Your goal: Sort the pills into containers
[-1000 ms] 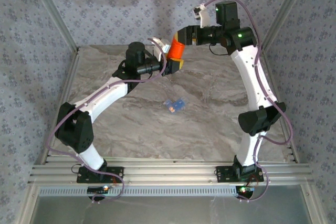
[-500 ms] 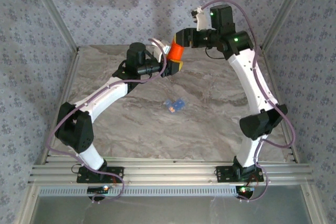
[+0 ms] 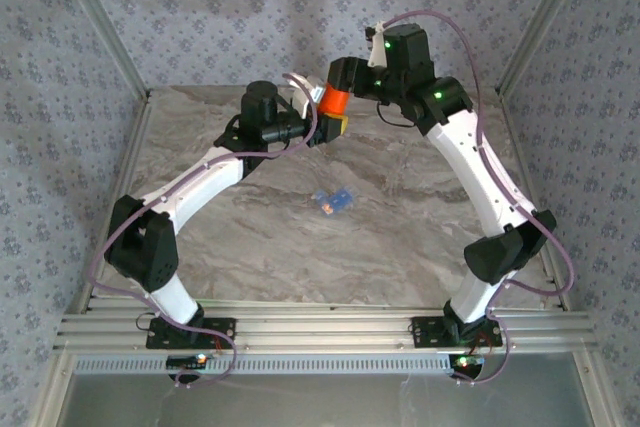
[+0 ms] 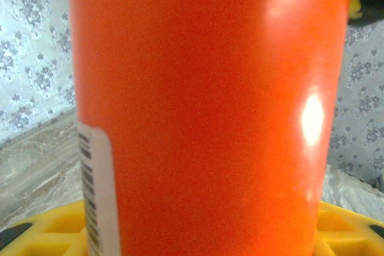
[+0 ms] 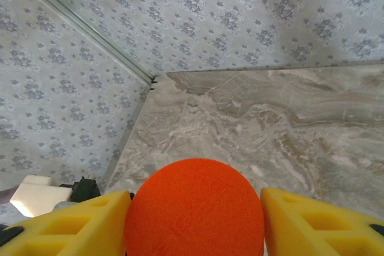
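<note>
While the left hand point(image 3: 330, 124) grips the raised orange bottle point(image 3: 333, 99) low and the right hand point(image 3: 340, 85) clamps its top (both at the back of the surface point(image 3: 420, 207)), the blue pill box point(image 3: 333, 199) lies crosswise well nearer the bases, about midway between the arms.

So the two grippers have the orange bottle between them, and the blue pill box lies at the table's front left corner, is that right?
Not quite: in the top view the blue pill box lies near the middle of the table. The orange bottle is indeed between the left gripper and right gripper.
</note>
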`<act>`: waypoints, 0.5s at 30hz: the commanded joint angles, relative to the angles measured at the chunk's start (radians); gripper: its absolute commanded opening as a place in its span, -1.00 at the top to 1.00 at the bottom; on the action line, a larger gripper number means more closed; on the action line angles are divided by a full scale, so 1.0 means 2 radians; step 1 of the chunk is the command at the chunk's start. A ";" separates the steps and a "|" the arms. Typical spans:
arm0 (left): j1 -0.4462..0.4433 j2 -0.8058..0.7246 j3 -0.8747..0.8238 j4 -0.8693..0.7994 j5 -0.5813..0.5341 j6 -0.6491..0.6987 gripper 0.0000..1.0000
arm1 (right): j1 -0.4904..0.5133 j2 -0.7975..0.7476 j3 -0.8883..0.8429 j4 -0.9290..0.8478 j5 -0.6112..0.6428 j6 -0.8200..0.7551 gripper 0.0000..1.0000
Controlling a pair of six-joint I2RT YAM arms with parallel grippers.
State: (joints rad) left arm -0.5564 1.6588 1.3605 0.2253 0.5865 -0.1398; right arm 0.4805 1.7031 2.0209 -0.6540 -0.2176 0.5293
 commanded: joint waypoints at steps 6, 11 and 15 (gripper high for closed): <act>0.002 -0.005 0.016 0.043 0.002 0.006 1.00 | -0.064 -0.007 0.036 0.043 -0.103 0.029 -0.73; 0.004 -0.002 0.021 0.043 0.012 0.003 1.00 | -0.101 -0.021 0.014 0.080 -0.171 0.018 -0.82; 0.003 0.002 0.031 0.038 0.026 -0.001 1.00 | -0.134 -0.002 0.009 0.103 -0.266 0.004 -0.81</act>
State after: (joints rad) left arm -0.5564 1.6588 1.3655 0.2573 0.5964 -0.1406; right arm 0.2420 1.6997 2.0476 -0.5114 -0.5667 0.5678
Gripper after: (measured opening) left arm 0.531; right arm 0.907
